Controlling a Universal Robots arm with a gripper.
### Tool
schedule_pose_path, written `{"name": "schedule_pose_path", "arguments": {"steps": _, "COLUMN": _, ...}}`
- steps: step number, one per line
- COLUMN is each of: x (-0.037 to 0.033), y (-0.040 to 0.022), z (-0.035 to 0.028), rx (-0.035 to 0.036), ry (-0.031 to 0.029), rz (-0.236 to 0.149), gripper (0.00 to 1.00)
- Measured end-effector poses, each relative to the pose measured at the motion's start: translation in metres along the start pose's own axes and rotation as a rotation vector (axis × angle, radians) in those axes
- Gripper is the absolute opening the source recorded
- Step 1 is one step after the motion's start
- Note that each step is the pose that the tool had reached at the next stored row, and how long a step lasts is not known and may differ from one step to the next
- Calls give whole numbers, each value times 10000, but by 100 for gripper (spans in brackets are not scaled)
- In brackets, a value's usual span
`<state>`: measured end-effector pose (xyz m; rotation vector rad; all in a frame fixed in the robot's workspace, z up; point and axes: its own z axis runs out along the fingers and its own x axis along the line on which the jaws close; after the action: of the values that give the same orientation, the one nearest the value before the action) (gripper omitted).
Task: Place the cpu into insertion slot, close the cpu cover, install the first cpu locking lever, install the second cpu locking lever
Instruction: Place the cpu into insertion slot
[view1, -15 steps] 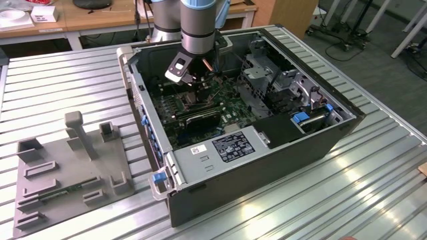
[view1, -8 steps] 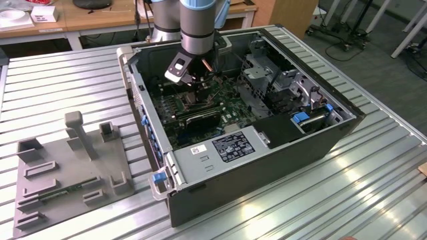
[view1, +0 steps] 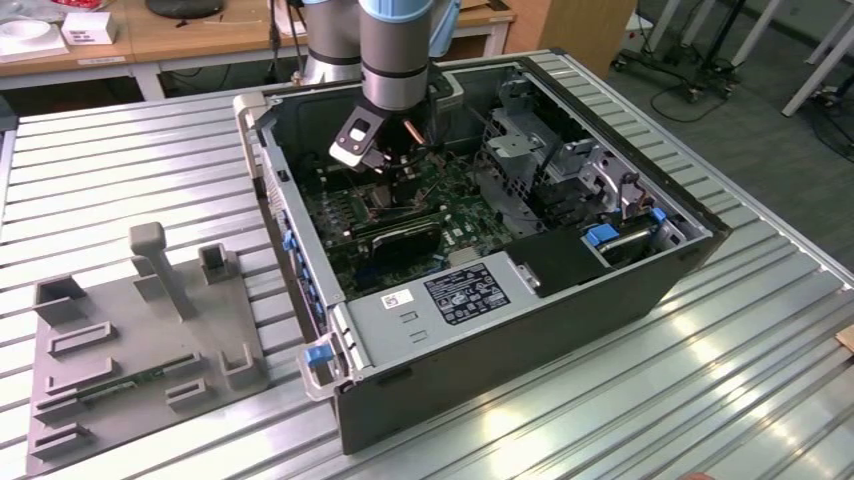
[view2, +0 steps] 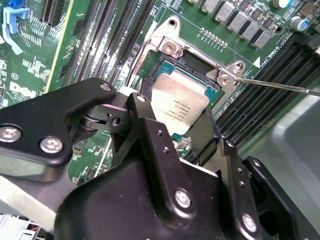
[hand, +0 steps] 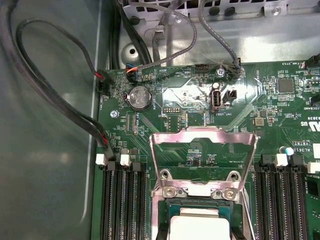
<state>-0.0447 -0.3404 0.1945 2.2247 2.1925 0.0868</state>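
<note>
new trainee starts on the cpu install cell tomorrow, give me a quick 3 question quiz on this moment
1. True or false: the cpu cover is closed down over the cpu.
2. In the second wrist view, the cpu is: A) far off to one side of the gripper; B) at the insertion slot, right by the gripper; C) hidden under a shut cpu cover.
3. Fill in: the circuit board around the insertion slot is ____ in colour.

Key: 1 false, the cover stands open. 2 B. 3 green.
</note>
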Motion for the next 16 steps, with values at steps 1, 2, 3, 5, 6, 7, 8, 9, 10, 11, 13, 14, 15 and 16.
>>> {"name": "schedule_pose_path", "arguments": {"steps": 1, "x": 0, "y": 0, "z": 1, "rx": 1, "ry": 0, "rz": 0, "gripper": 54}}
{"name": "schedule_pose_path", "arguments": {"steps": 2, "x": 0, "y": 0, "z": 4, "rx": 0, "ry": 0, "rz": 14, "gripper": 54}}
{"name": "schedule_pose_path", "arguments": {"steps": 3, "x": 0, "y": 0, "z": 5, "rx": 0, "ry": -3, "rz": 39, "gripper": 54}}
{"name": "schedule_pose_path", "arguments": {"steps": 5, "x": 0, "y": 0, "z": 8, "rx": -3, "ry": -5, "rz": 90, "gripper": 54}}
{"name": "schedule_pose_path", "arguments": {"steps": 6, "x": 0, "y": 0, "z": 9, "rx": -3, "ry": -6, "rz": 118, "gripper": 54}}
{"name": "schedule_pose_path", "arguments": {"steps": 7, "x": 0, "y": 0, "z": 10, "rx": -3, "ry": -8, "rz": 139, "gripper": 54}}
{"name": "schedule_pose_path", "arguments": {"steps": 8, "x": 0, "y": -1, "z": 10, "rx": -3, "ry": -9, "rz": 151, "gripper": 54}}
{"name": "schedule_pose_path", "arguments": {"steps": 9, "x": 0, "y": -1, "z": 10, "rx": -4, "ry": -9, "rz": 152, "gripper": 54}}
{"name": "schedule_pose_path", "arguments": {"steps": 10, "x": 0, "y": 0, "z": 10, "rx": -4, "ry": -8, "rz": 153, "gripper": 54}}
{"name": "schedule_pose_path", "arguments": {"steps": 11, "x": 0, "y": 0, "z": 11, "rx": -4, "ry": -8, "rz": 153, "gripper": 54}}
{"name": "schedule_pose_path", "arguments": {"steps": 13, "x": 0, "y": 0, "z": 11, "rx": -5, "ry": -8, "rz": 155, "gripper": 54}}
{"name": "schedule_pose_path", "arguments": {"steps": 14, "x": 0, "y": 0, "z": 11, "rx": -5, "ry": -8, "rz": 155, "gripper": 54}}
{"name": "schedule_pose_path", "arguments": {"steps": 15, "x": 0, "y": -1, "z": 13, "rx": -5, "ry": -7, "rz": 155, "gripper": 54}}
{"name": "schedule_pose_path", "arguments": {"steps": 16, "x": 0, "y": 0, "z": 14, "rx": -5, "ry": -7, "rz": 155, "gripper": 54}}
